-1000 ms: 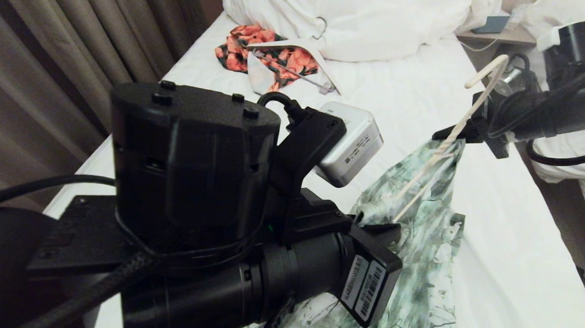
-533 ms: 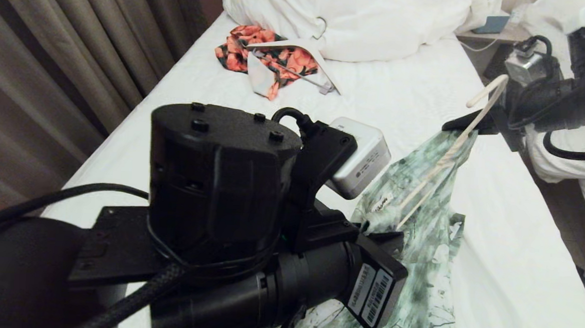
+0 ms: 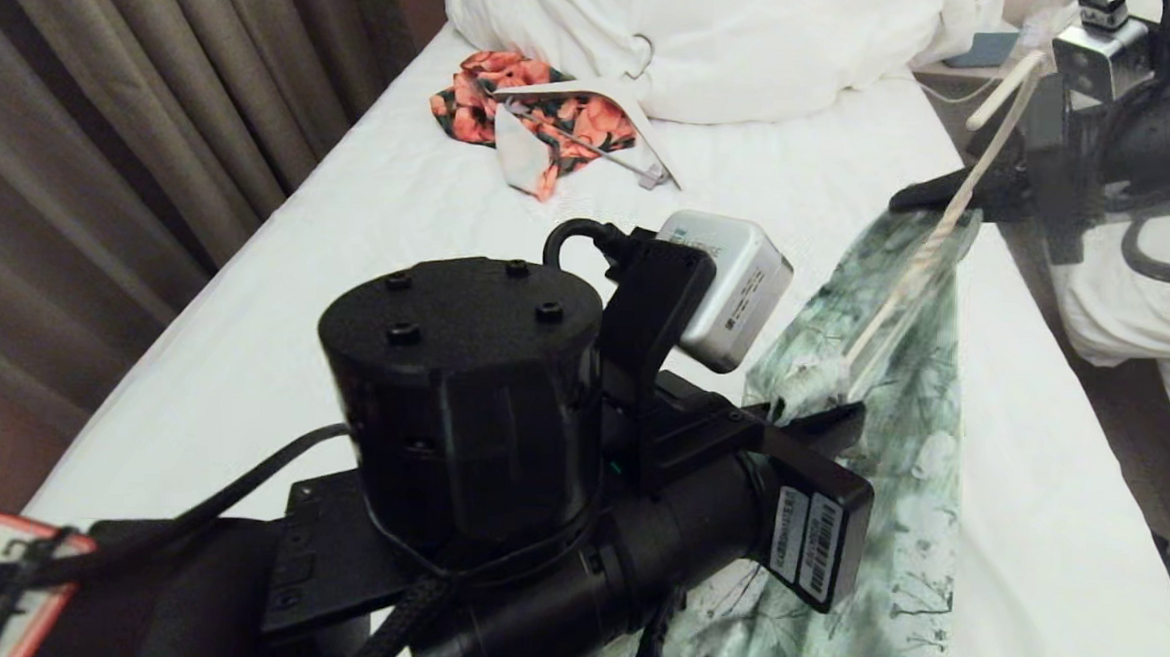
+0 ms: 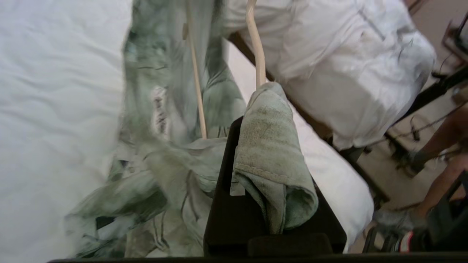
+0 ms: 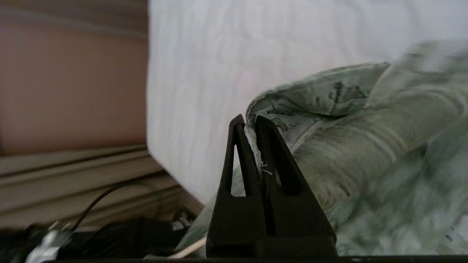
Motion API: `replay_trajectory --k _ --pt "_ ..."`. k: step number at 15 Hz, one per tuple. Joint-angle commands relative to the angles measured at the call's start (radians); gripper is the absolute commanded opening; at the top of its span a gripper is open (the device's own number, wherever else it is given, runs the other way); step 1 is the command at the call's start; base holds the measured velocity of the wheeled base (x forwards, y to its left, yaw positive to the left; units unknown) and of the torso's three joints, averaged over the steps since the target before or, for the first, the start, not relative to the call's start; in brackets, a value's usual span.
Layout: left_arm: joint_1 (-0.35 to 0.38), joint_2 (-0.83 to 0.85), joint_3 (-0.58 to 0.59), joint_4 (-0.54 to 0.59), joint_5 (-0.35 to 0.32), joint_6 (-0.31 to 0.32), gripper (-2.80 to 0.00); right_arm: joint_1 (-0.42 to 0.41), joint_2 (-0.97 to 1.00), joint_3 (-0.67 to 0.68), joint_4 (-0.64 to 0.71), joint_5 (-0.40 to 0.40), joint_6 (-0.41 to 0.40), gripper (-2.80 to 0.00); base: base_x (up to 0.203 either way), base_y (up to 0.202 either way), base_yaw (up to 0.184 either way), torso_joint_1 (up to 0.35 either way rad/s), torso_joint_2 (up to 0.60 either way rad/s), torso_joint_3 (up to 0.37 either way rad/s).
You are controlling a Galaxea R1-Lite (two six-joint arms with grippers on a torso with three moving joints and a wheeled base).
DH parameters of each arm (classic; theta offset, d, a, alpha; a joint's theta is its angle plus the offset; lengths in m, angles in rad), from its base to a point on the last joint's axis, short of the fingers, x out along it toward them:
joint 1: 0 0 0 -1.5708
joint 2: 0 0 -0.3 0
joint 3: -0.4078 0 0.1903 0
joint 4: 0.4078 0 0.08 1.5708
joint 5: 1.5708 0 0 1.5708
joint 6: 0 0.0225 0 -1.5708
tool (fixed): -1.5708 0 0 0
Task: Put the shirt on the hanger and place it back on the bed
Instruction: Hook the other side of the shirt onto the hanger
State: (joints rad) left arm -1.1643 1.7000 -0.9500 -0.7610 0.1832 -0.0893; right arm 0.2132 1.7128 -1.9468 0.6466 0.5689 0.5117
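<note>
The green-and-white shirt (image 3: 888, 465) hangs stretched between my two grippers above the bed (image 3: 371, 217). My right gripper (image 3: 917, 198), high at the bed's right edge, is shut on a hem of the shirt (image 5: 347, 153); its fingertips (image 5: 239, 126) pinch the folded edge. My left gripper (image 3: 825, 421), lower and nearer, is shut on a rolled fold of the shirt (image 4: 270, 164). The thin cream hanger (image 3: 935, 237) slants from beside the right gripper down into the shirt. Its hook (image 3: 1008, 85) sticks up above the shirt, and its rods (image 4: 197, 91) run inside the cloth.
An orange-and-black floral garment (image 3: 477, 98) with a wide white hanger (image 3: 597, 94) lies at the bed's far end, below the white duvet (image 3: 721, 35). Curtains (image 3: 106, 113) line the left side. Another white bed (image 3: 1147, 298) stands to the right across a narrow gap.
The right gripper has risen and moved farther away, pulling the shirt's edge and the hanger up. The left arm has shifted right with its fold, and the shirt is now drawn taut.
</note>
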Motion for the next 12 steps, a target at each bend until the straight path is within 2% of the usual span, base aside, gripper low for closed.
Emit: replay_trajectory --k 1,6,7,9,12 --pt "0.0 0.042 0.012 -0.072 0.002 -0.002 -2.8 0.04 -0.051 0.0 0.004 0.003 0.004 -2.8 0.0 0.0 0.0 0.0 0.0 0.0" --pt "0.0 0.102 0.053 -0.378 0.003 0.005 -2.8 0.122 -0.121 0.031 0.018 0.0 0.007 -2.8 0.0 0.0 0.0 0.0 0.0 0.0" --pt "0.0 0.123 0.057 -0.433 0.003 0.006 -2.8 0.136 -0.134 0.035 0.017 0.001 0.034 -2.8 0.0 0.0 0.0 0.0 0.0 0.0" --pt "0.0 0.135 0.057 -0.478 0.004 0.007 -2.8 0.167 -0.159 0.039 0.016 0.003 0.087 -2.8 0.0 0.0 0.0 0.0 0.0 0.0" --pt "0.0 0.133 0.057 -0.499 0.004 0.007 -2.8 0.201 -0.207 0.088 0.016 0.0 0.097 -2.8 0.0 0.0 0.0 0.0 0.0 0.0"
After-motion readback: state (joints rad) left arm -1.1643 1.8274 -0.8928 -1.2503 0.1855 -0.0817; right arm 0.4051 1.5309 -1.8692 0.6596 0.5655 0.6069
